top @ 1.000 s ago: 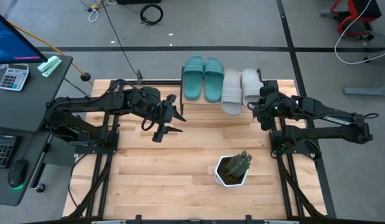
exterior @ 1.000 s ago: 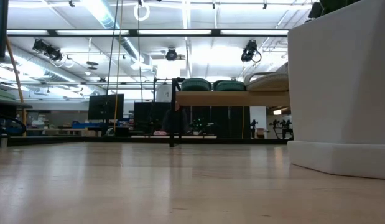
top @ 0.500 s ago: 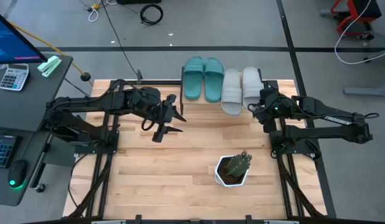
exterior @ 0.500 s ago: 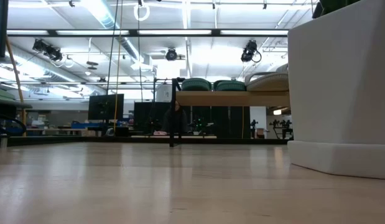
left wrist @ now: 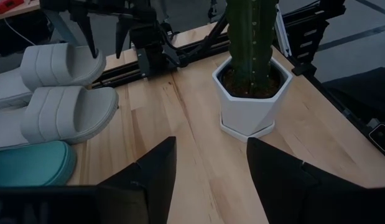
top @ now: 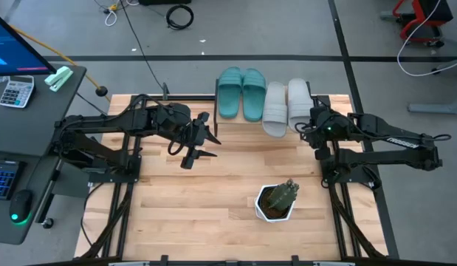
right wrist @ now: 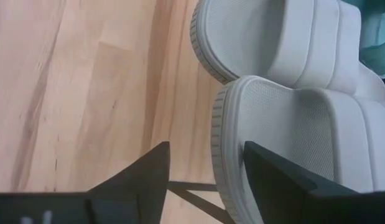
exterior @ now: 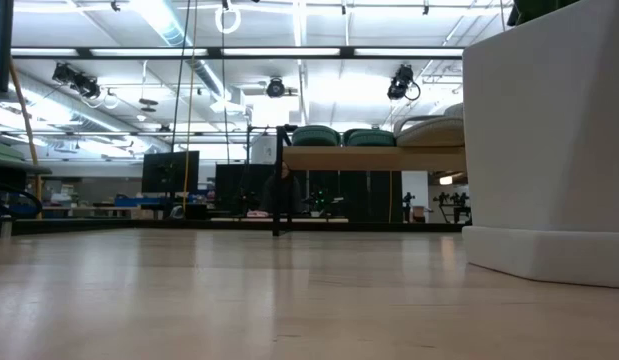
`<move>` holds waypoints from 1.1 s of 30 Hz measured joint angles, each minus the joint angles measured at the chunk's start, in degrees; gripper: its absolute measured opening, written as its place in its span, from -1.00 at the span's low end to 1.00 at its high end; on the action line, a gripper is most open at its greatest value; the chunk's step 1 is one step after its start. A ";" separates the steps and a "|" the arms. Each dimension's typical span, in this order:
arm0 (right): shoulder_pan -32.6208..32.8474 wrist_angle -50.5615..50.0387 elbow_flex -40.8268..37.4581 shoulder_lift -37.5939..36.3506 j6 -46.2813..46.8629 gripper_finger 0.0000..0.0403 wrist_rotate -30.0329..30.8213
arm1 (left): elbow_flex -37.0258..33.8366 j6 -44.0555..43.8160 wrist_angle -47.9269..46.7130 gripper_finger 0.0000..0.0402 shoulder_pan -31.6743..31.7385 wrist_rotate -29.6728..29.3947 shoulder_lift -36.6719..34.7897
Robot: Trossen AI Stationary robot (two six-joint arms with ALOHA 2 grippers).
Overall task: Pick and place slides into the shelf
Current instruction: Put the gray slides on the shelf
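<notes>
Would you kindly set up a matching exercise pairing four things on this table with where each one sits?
Things:
1. teal slides
2. grey slides
3. potted plant
4. left gripper

Places:
A. near front of the table, right of centre
B. over bare wood, left of centre, fingers apart
C. left half of the shelf
D. right half of the shelf, next to the right gripper

Pairs: 1-C, 2-D, 3-A, 4-B

In the low view, the white pot [exterior: 549, 150] hides the grey slides' [exterior: 429, 130] far ends.
</notes>
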 joint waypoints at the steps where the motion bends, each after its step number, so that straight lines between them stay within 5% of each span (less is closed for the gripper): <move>1: 0.00 0.02 0.00 0.00 0.07 0.05 -0.04 | 0.00 0.00 0.00 -0.01 0.00 0.02 0.00; 23: 0.00 1.27 0.00 2.88 -0.48 0.10 -0.97 | 0.00 -0.44 -0.02 0.01 -0.70 0.02 0.00; 33: 0.00 1.78 0.00 2.91 0.46 -0.19 -2.13 | 0.00 -0.46 -0.48 0.01 -0.70 0.02 0.00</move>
